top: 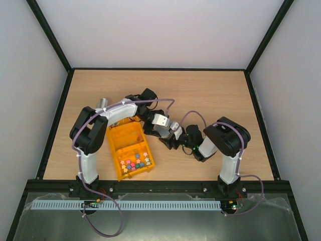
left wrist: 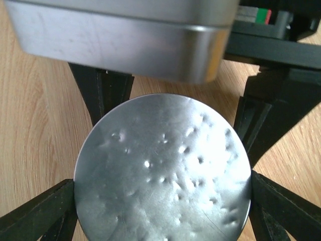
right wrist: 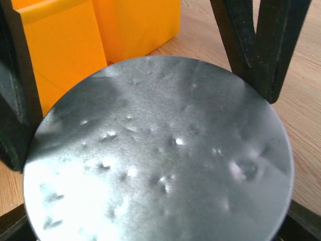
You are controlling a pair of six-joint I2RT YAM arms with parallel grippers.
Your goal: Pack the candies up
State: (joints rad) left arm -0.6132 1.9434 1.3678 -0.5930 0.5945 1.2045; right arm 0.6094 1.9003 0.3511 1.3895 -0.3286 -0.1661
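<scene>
An orange compartment box (top: 125, 138) lies on the table left of centre. Small colourful candies (top: 134, 162) fill its near compartment. My left gripper (top: 160, 120) and right gripper (top: 171, 134) meet just right of the box. In the left wrist view my gripper (left wrist: 163, 201) is shut on the round dented end of a metal tin (left wrist: 160, 170). A second metal body (left wrist: 125, 40) sits just beyond it. In the right wrist view my gripper (right wrist: 158, 165) is shut on a similar round metal end, with the box (right wrist: 65, 45) close behind.
A small upright metal cylinder (top: 103, 102) stands behind the box, beside the left arm's elbow. The wooden table (top: 210, 95) is enclosed by black frame rails and pale walls.
</scene>
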